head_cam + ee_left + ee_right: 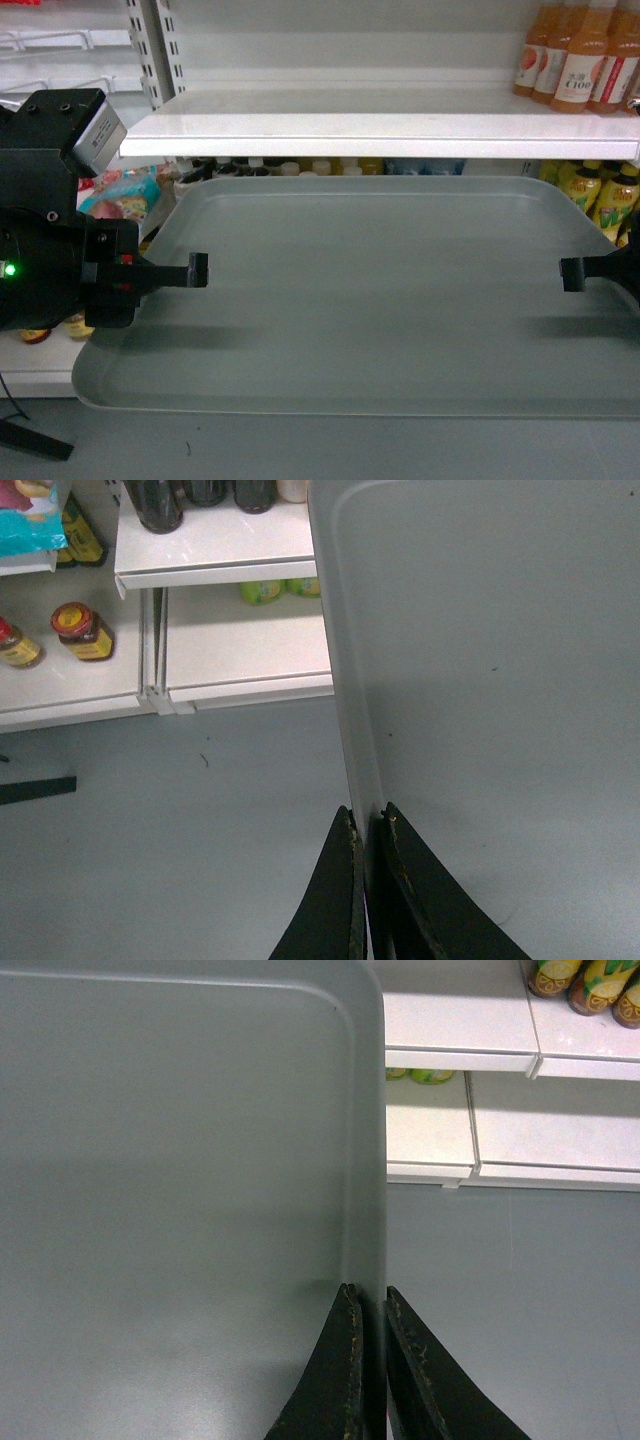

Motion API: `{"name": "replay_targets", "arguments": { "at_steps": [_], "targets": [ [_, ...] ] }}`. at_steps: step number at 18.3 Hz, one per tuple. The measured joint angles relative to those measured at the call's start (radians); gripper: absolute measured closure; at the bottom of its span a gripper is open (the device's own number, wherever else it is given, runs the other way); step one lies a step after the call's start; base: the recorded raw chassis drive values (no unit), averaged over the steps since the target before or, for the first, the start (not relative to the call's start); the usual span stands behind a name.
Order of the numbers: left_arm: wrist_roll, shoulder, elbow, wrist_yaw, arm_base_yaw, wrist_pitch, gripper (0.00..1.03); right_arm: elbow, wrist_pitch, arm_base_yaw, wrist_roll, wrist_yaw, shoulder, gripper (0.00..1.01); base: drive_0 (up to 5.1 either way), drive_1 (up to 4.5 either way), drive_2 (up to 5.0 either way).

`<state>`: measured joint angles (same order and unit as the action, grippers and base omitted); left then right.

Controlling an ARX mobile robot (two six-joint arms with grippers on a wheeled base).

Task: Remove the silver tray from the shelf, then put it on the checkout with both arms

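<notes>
Item: silver tray (370,290), held level in the air just in front of and below the white shelf (380,125), your left pincer (190,270) clenched on its left rim and your right pincer (575,272) clenched on its right rim. Step in hand, as you can judge it: tray off the shelf, carry under way. Next you need both arms moving together, level, toward the checkout surface, not in view.

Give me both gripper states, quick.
Left gripper: shut on the tray's left rim.
Right gripper: shut on the tray's right rim.
</notes>
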<state>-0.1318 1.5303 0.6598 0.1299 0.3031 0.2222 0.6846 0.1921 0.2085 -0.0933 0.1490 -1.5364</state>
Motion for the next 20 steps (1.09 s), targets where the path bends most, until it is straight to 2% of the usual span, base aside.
{"name": "replay_targets", "arguments": {
  "at_steps": [20],
  "targets": [
    [0.0,-0.001,0.0,0.002,0.0,0.005,0.99,-0.002,0.002,0.0,0.001,0.003,0.0,0.98,0.1,-4.22,4.4]
  ]
}}
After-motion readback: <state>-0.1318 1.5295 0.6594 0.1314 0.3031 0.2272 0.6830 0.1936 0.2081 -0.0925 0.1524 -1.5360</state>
